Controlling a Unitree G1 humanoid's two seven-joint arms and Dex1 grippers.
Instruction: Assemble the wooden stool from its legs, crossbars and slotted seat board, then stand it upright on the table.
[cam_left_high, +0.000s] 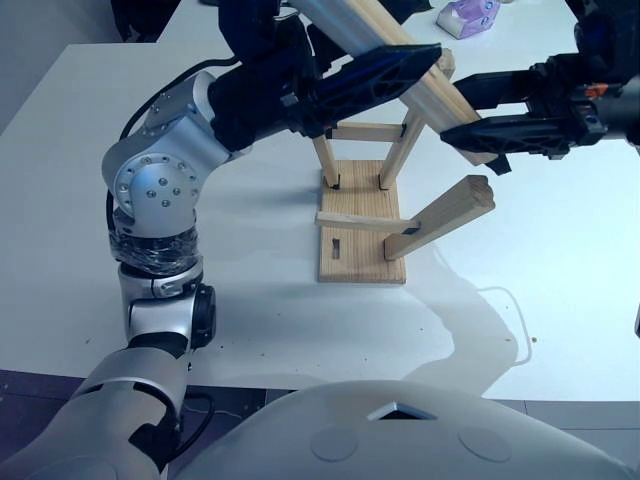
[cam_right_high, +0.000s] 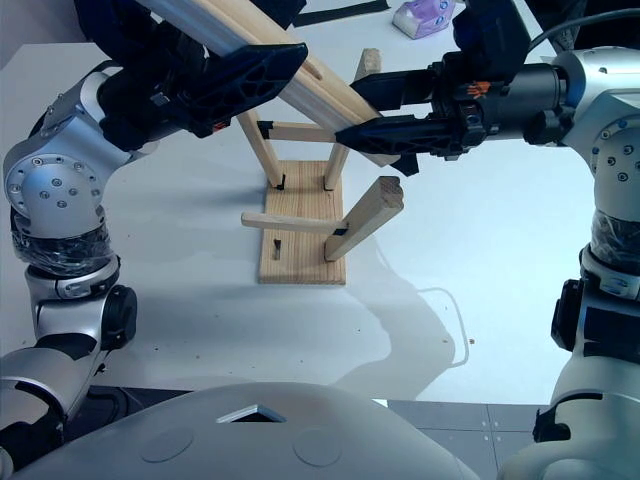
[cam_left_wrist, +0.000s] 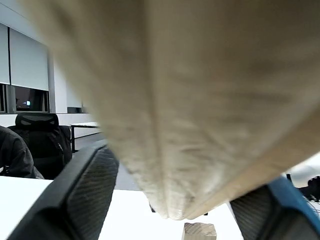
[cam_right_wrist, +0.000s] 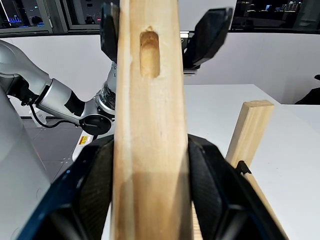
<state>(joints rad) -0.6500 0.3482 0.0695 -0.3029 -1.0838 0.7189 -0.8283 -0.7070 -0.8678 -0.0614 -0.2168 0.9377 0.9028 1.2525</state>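
The slotted seat board (cam_left_high: 360, 265) lies flat on the white table (cam_left_high: 250, 290). Two legs (cam_left_high: 326, 160) (cam_left_high: 400, 150) stand upright at its far end, joined by a crossbar (cam_left_high: 365, 131). At the near end a third leg (cam_left_high: 440, 215) leans to the right, with another crossbar (cam_left_high: 355, 222) sticking out of it sideways. A fourth leg (cam_right_high: 300, 75) is held slanted in the air above them. My left gripper (cam_left_high: 425, 65) is shut on its upper part. My right gripper (cam_right_high: 350, 110) is shut on its lower end, and in the right wrist view a slot (cam_right_wrist: 149, 52) in that leg faces the camera.
A small purple pack (cam_left_high: 468, 15) lies at the far side of the table. A cable's thin shadow (cam_left_high: 505, 320) loops on the table right of the seat board. Bare table surface lies left of the board and toward the front edge.
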